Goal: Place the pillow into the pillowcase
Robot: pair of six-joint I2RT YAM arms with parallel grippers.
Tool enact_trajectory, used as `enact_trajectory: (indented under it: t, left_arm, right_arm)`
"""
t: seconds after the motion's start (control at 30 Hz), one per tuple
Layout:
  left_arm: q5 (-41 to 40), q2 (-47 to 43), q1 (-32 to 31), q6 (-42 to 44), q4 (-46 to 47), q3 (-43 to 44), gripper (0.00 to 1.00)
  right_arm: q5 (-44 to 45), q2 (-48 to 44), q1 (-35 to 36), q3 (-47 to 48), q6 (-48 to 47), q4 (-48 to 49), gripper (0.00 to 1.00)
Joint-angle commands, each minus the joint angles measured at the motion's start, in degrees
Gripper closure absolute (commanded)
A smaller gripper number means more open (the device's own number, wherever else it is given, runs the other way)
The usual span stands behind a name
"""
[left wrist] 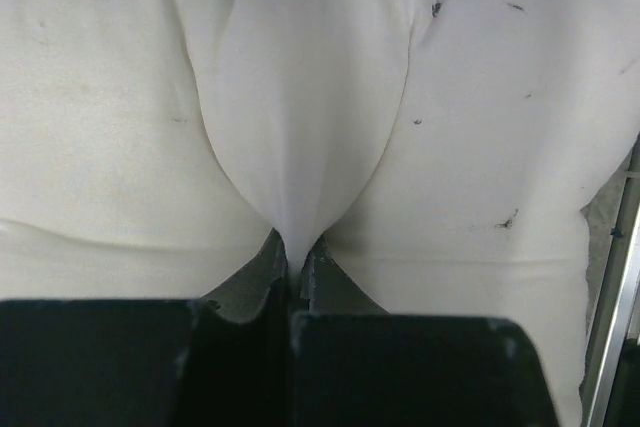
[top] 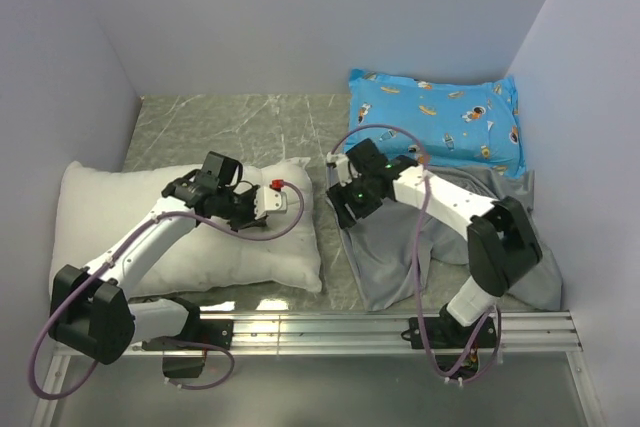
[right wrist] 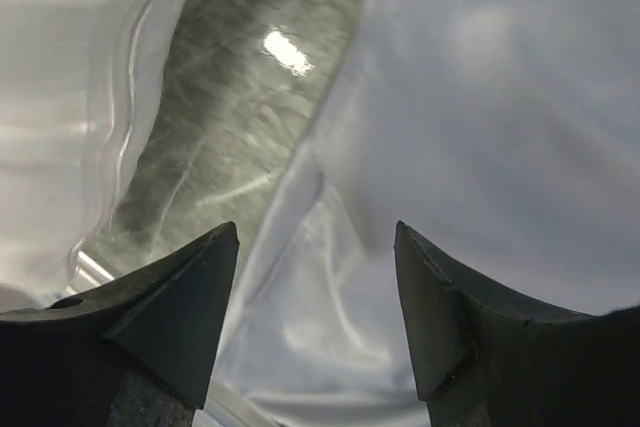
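Left arm [top: 140, 242]: extended forward-right | left gripper [left wrist: 297, 267]: jaws closed, pinching a fold of pillow [left wrist: 300, 97] | right arm [top: 450, 207]: elbow raised, forearm reaching left | right gripper [right wrist: 315, 237]: jaws wide apart, tips angled down

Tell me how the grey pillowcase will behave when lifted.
Probably floppy: the pillowcase lies flat and wrinkled, so it should drape from a pinch. Likely light, since it looks thin. The open right gripper may catch only one layer.
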Motion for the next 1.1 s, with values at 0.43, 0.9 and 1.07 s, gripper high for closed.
enact_trajectory:
  t: [0.43, 0.9, 1.07]
  left_arm:
    - [4.9, -2.6, 4.1, 0.9, -3.5, -3.8, 1.00]
    - [6.7, -2.2, 4.2, 3.7, -6.2, -0.9, 1.00]
    - [6.9, -3.3, 4.2, 4.4, -6.2, -1.1, 1.00]
  right_arm:
    - [21.4, 9.0, 4.8, 7.3, 3.7, -1.5, 0.85]
    - [11.3, 1.7, 1.0, 6.3, -0.6, -7.5, 1.00]
    - [6.9, 2.0, -1.0, 6.6, -0.5, -8.4, 1.00]
